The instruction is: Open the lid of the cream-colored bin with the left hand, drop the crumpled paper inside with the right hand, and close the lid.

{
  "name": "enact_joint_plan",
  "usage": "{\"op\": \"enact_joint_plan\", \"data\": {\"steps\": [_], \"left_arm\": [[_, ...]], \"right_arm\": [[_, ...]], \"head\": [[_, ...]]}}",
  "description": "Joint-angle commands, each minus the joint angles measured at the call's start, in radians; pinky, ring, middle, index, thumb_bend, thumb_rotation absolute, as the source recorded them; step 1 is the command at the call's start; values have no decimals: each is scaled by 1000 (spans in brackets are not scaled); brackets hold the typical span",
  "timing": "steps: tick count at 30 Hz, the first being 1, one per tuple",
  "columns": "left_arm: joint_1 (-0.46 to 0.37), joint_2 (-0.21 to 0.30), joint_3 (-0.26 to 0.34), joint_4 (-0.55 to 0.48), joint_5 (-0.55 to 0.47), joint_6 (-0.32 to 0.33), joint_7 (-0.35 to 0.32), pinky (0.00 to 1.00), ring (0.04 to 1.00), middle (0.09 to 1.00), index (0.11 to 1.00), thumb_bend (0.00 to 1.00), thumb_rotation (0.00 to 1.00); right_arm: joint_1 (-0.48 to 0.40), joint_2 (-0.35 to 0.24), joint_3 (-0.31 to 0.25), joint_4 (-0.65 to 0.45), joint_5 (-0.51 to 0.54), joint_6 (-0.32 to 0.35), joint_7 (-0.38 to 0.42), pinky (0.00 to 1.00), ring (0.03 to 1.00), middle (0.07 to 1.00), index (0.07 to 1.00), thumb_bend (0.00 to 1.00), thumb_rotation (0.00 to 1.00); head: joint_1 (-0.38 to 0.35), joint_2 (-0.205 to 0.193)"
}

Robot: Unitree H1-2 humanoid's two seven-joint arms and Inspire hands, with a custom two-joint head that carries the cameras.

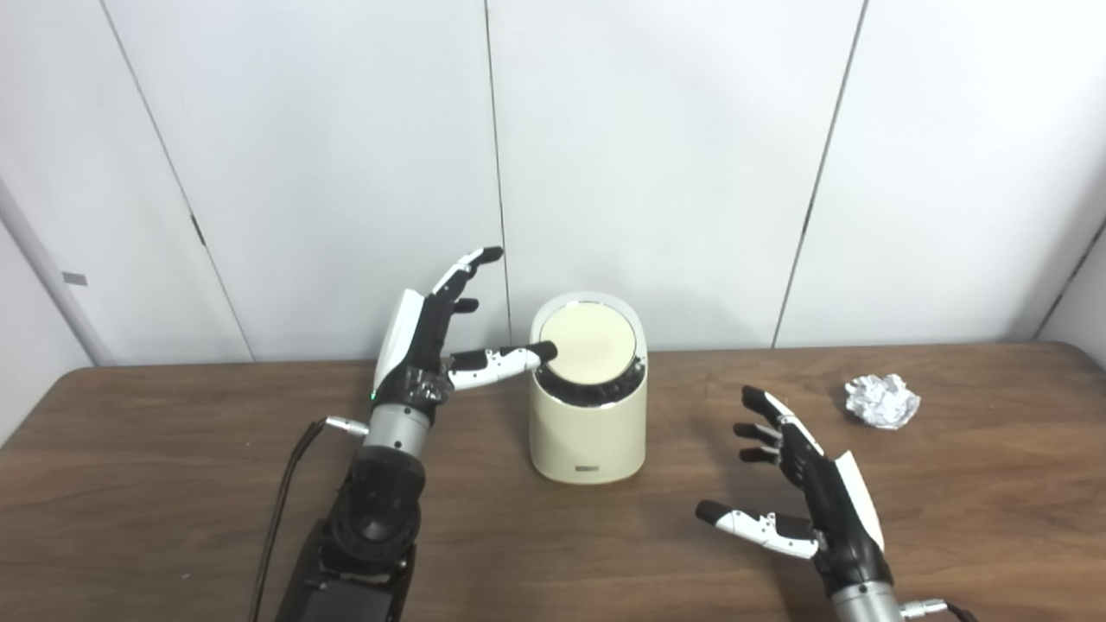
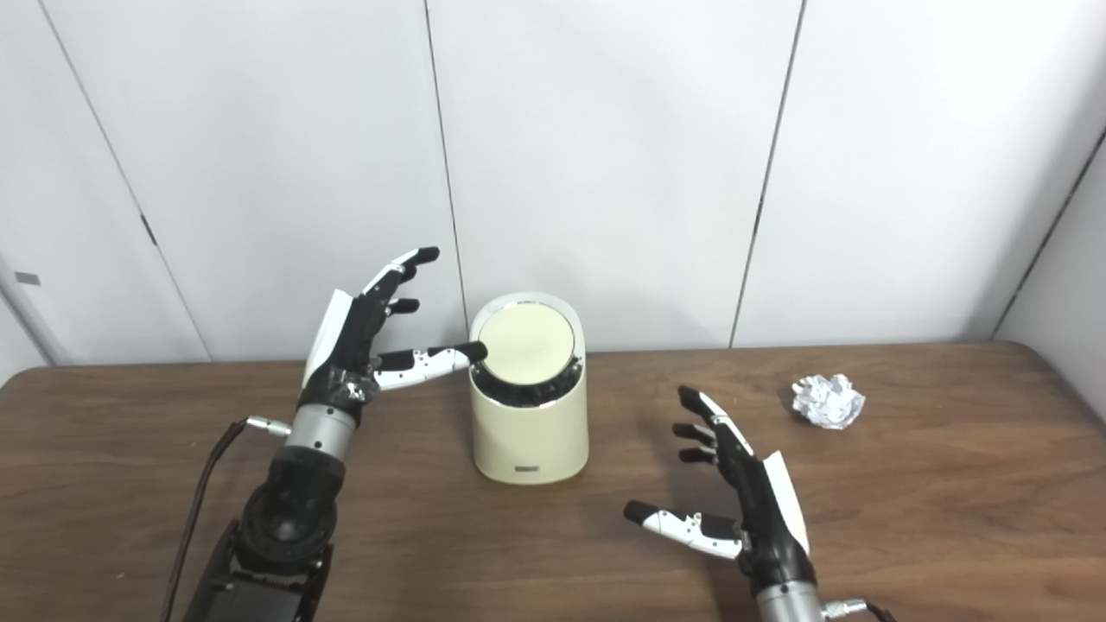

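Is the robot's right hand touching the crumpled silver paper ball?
Apart. In the left eye view, bare brown table shows between the open right hand and the crumpled silver paper ball.

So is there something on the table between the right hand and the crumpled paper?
Nothing visible: only bare table lies between the open right hand and the crumpled paper. But the cream-colored bin shows its lid tilted open.

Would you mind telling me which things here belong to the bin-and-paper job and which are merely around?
Part of the job:
- cream-colored bin, upright
- its lid, tilted, with the left hand thumb tip at its edge
- crumpled paper, lying apart at the right
- right hand, open, holding nothing

Merely around:
- table
- white wall panels
- cable by the left arm
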State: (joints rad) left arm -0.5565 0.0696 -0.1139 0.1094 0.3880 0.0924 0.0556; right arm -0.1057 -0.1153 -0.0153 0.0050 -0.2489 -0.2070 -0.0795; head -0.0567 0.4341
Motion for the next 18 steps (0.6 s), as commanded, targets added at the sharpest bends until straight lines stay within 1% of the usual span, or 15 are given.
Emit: {"op": "enact_joint_plan", "data": {"steps": [1,6,10,12,16,18], "left_arm": [[-68,7,-8,-4,30,-39,28,870,955,961,935,918,247],[-87,9,-24,28,62,-50,48,862,948,965,952,923,229],[-95,7,-33,41,87,-48,58,869,957,972,963,929,242],[-99,6,-37,47,100,-47,61,882,966,977,969,929,250],[-111,10,-54,47,134,-34,58,942,990,993,983,933,267],[-122,15,-64,38,159,-24,54,908,989,995,983,937,275]], "right_arm": [[-34,4,-4,-23,1,-46,-21,680,788,886,861,819,282],[-35,9,-2,-36,-8,-39,-26,676,785,884,861,819,279],[-34,12,3,-40,-13,-37,-28,676,785,885,861,816,277],[-33,15,6,-46,-16,-30,-27,675,785,887,864,812,284],[-28,20,8,-60,-21,-11,-24,677,784,890,867,804,275],[-27,21,7,-63,-25,-7,-25,684,787,887,866,806,270]], "head": [[-3,1],[-12,3],[-25,4],[-27,4],[-30,4],[-28,5]]}}
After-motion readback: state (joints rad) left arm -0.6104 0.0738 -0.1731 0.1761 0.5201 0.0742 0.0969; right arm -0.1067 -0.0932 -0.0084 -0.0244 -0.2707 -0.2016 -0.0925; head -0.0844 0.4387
